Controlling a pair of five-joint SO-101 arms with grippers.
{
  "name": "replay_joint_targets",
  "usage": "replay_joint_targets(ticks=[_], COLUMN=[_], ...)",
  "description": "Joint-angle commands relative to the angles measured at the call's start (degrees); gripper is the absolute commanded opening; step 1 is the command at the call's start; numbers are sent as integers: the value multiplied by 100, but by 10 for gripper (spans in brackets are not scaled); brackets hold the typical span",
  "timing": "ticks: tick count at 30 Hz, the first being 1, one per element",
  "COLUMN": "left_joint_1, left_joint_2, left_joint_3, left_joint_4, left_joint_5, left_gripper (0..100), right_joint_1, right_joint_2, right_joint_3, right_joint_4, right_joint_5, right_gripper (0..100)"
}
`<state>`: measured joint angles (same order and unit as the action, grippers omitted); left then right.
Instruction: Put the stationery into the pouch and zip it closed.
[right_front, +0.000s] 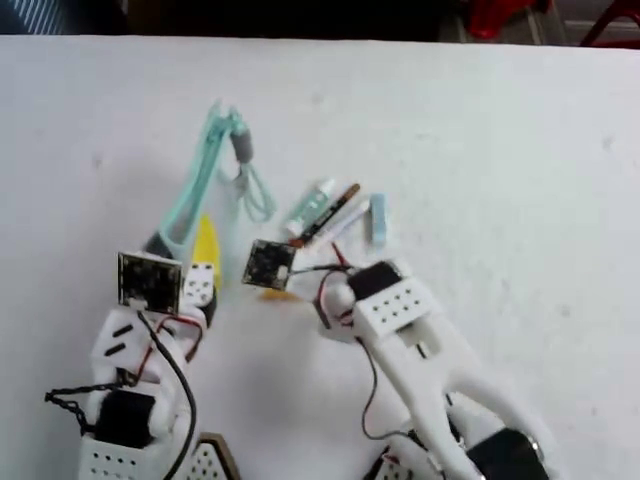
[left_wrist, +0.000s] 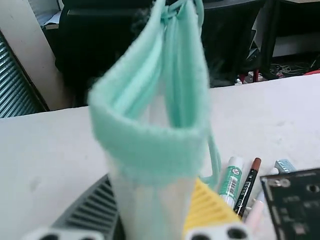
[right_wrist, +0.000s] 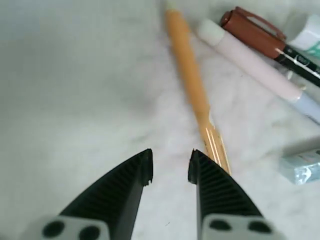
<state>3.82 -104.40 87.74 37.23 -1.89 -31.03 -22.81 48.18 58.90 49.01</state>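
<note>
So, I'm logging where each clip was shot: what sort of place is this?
Probably a lab or office workroom rather than a home. The work surface is a plain white table. Behind it are what look like slatted blinds and loose cables on the floor by dark furniture.

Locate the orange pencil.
In the right wrist view the orange pencil lies just ahead of the right gripper, beside the pale pink pen.

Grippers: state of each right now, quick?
Left gripper: shut on the mint-green pouch, at its open edge.
Right gripper: open, holding nothing, by the end of the orange pencil.
</note>
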Motion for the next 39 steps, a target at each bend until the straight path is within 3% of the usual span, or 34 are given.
replay_joint_targets(ticks=[1, 4, 11, 13, 23, 28, 39], left_joint_1=[-22, -215, -426, -426, -444, -444, -435], left_joint_2=[-40, -40, -40, -40, -40, -40, -40], left_joint_3=[-237, -466, -519, -519, -536, -510, -510], left_joint_4=[299, 712, 809, 818, 1020, 1029, 1029], left_joint_5=[53, 105, 105, 105, 97, 97, 97], left_gripper=[103, 183, 181, 181, 184, 184, 184], right_joint_1=[48, 4, -4, -4, 48, 48, 92], right_joint_2=[488, 927, 1596, 1736, 2360, 2396, 1965], right_joint_3=[-615, -800, -1152, -1160, -1134, -1143, -958], right_joint_4=[-92, -110, -119, -136, -848, -857, -637], right_joint_5=[53, 53, 70, 378, 536, 563, 571], right_gripper=[119, 119, 118, 117, 95, 15, 17])
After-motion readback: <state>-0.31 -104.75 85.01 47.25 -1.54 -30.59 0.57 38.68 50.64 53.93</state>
